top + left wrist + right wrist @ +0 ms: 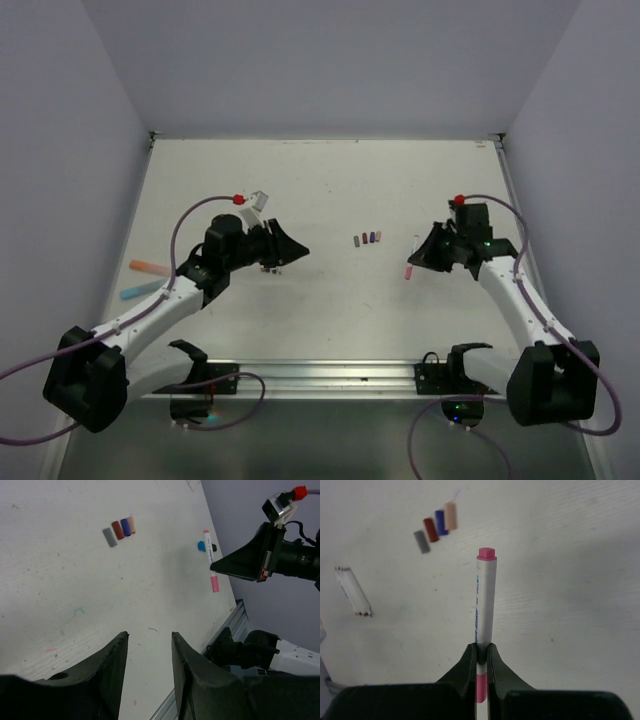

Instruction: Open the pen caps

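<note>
right gripper (pixel 481 647) clenched on a white pen (pixel 485 600); its pink cap (pixel 215 584) is fitted on the barrel end nearest the fingers. left gripper (pixel 150 635) released, empty. four loose pen caps (pixel 366 239), short tubes in grey, dark red, purple and pink, lie side by side mid-table (pixel 300 180), between the arms.

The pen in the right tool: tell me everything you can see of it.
The pen is a slim white plastic tube with blue print along it, a pink plug at the far end and a pink section behind the grip. The right tool is shut across its barrel, holding it crosswise to the fingers. Nothing else appears to touch it.
</note>
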Controlling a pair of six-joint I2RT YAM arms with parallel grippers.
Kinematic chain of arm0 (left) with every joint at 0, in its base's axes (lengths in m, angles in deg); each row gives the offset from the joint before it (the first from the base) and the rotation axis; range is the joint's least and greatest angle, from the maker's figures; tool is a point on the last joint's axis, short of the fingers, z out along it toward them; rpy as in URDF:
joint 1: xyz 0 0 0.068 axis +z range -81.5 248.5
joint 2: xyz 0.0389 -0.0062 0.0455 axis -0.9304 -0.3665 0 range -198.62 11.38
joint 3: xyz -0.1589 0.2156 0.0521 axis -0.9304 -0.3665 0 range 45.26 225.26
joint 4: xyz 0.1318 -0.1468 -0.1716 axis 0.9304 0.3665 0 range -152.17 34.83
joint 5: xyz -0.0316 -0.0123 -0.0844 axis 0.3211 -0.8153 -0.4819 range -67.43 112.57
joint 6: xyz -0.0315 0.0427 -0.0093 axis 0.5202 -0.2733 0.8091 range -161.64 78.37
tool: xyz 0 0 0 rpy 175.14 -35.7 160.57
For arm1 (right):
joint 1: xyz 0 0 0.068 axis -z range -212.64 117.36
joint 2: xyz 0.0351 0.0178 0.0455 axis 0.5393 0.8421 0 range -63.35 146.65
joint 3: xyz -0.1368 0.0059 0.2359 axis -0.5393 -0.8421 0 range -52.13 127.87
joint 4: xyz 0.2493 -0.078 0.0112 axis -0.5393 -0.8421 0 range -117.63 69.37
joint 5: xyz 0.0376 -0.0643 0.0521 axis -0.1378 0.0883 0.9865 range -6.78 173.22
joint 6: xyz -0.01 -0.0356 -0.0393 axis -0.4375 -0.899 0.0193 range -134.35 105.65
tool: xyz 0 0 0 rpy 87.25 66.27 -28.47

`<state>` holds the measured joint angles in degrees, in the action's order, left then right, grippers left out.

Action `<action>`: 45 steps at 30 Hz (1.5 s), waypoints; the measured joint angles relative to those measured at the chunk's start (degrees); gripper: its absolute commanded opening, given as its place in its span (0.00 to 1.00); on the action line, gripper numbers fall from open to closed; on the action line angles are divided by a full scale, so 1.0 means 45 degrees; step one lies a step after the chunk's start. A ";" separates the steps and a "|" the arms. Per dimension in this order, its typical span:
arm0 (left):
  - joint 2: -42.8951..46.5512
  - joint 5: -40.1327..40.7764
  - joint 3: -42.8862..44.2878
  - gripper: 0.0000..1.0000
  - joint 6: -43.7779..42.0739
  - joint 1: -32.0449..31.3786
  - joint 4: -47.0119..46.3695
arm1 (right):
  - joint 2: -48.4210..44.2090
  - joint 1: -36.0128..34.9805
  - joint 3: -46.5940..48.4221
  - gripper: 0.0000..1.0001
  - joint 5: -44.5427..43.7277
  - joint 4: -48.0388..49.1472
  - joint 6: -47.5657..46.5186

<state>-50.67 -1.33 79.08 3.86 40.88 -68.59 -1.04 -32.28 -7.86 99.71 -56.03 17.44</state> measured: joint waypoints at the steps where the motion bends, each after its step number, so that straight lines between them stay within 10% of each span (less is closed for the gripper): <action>1: -0.0126 -0.0039 0.0000 0.43 0.0044 -0.0092 -0.0151 | 0.0398 -0.0913 0.0155 0.00 0.0029 0.0287 -0.0092; 17: -0.2370 -0.1549 -0.0573 0.46 0.2181 -0.0374 -0.4051 | 0.2205 -0.8004 0.0330 0.00 0.2686 0.5037 -0.0330; 30: -0.2506 -0.1627 -0.0831 0.46 0.2662 -0.0962 -0.4833 | 0.2550 -0.8854 0.0447 0.00 0.2798 0.6722 0.0593; 35: -0.2720 -0.1608 -0.0831 0.06 0.2871 -0.1069 -0.4974 | 0.2662 -0.8918 0.0447 0.00 0.2798 0.7004 0.0835; 38: -0.2773 -0.1651 -0.0831 0.00 0.3123 -0.1112 -0.5192 | 0.2676 -0.8986 0.0447 0.36 0.2671 0.6994 0.0894; 45: -0.2608 -0.1112 -0.1103 0.00 0.3648 -0.1132 -0.5411 | 0.2152 -0.9010 0.0141 0.45 0.2458 0.7004 0.0889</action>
<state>-62.40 -6.33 74.12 20.27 35.79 -92.94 8.64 -72.82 -7.23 110.77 -24.51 21.44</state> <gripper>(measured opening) 0.079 0.456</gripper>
